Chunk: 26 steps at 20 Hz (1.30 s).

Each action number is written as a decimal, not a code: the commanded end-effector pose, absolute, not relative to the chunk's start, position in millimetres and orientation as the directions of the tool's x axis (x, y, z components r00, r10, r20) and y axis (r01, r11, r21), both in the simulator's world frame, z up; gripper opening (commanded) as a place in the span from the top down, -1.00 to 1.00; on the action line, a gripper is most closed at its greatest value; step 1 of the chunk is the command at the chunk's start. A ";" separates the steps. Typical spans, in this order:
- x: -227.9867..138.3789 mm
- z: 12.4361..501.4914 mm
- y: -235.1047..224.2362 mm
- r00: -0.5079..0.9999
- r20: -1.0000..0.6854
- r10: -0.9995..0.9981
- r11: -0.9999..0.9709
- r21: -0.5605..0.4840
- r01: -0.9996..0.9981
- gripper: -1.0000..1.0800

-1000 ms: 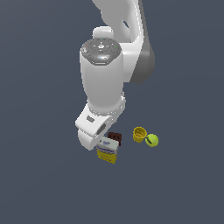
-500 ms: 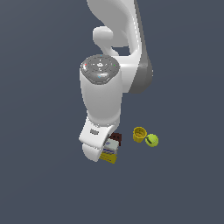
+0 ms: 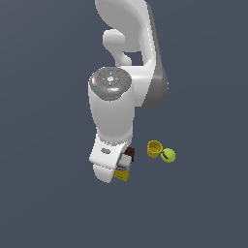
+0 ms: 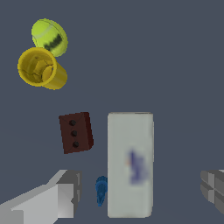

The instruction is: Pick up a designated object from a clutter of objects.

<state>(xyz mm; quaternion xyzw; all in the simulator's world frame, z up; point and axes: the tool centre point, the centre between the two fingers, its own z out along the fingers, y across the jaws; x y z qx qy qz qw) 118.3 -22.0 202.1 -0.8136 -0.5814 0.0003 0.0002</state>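
Your claw (image 4: 138,188) hangs released with the carton-like box (image 4: 130,164) standing between its fingers; judge it light, rigid and smooth-sided, so pinch its long flat faces squarely, clear of the brown-red block (image 4: 75,132).

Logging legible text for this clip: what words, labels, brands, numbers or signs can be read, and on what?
None can be read.
The yellow-white box: a blue and orange print on its white top, too blurred to read.
The tennis ball: a dark mark, too blurred to read.
The dark brown-red block: three holes, no text.
The yellow cup: no text visible.
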 end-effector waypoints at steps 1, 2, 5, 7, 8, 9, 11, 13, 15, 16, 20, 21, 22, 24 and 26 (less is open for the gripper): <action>118.3 201.9 -22.0 0.324 0.000 0.946 -0.324 0.000 0.946 -0.92; 118.3 200.9 -22.0 0.324 0.000 0.946 -0.324 0.000 0.946 -0.92; 118.2 193.4 -22.1 0.323 0.000 0.946 -0.323 0.000 0.946 -0.92; 117.9 184.9 -21.8 0.322 0.000 0.947 -0.322 0.000 0.947 -0.92; 117.8 179.6 -21.8 0.322 0.000 0.947 -0.322 0.000 0.947 -0.92; 117.6 173.8 -21.8 0.321 0.000 0.947 -0.321 0.000 0.947 -0.92; 117.2 164.2 -22.0 0.321 0.000 0.947 -0.321 0.000 0.947 -0.92; 117.2 157.3 -22.0 0.320 0.000 0.947 -0.320 0.000 0.947 -0.92; 117.4 153.1 -21.9 0.320 0.000 0.948 -0.320 0.000 0.948 -0.92; 117.7 152.1 -22.0 0.320 0.000 0.948 -0.320 0.000 0.948 -0.92; 118.6 152.0 -22.0 0.320 0.000 0.948 -0.320 0.000 0.948 1.00; 118.6 152.0 -22.0 0.320 0.000 0.948 -0.320 0.000 0.948 1.00; 118.6 152.0 -22.0 0.320 0.000 0.948 -0.320 0.000 0.948 1.00; 118.6 152.0 -22.0 0.320 0.000 0.948 -0.320 0.000 0.948 1.00; 118.6 152.0 -22.0 0.320 0.000 0.948 -0.320 0.000 0.948 1.00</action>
